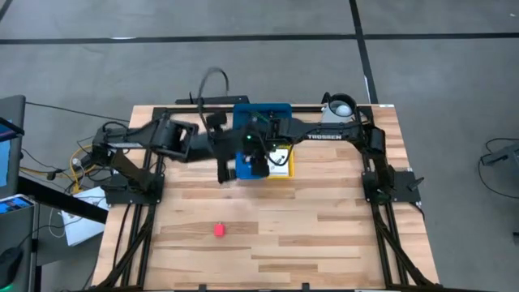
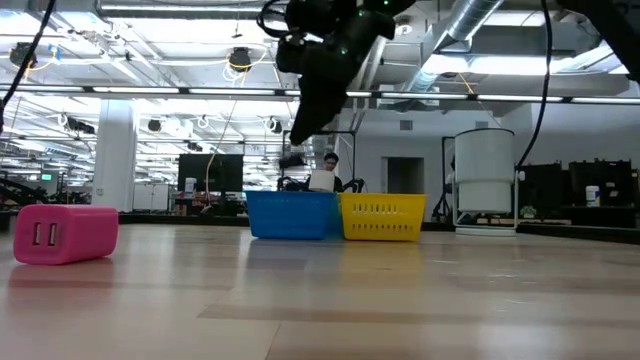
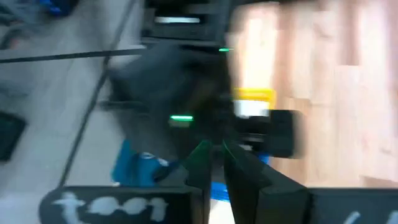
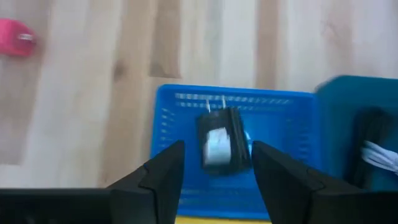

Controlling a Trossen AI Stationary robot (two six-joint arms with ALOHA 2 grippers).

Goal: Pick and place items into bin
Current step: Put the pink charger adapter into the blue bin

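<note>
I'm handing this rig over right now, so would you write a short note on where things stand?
Right gripper: open above the small blue bin; a black-and-white item sits in that bin.
Left gripper: shut, empty, raised beside the bins.
Yellow bin: holds a white card.
Blue tray: behind the two bins.
Left: pink block lies on the table, toward the front.
</note>
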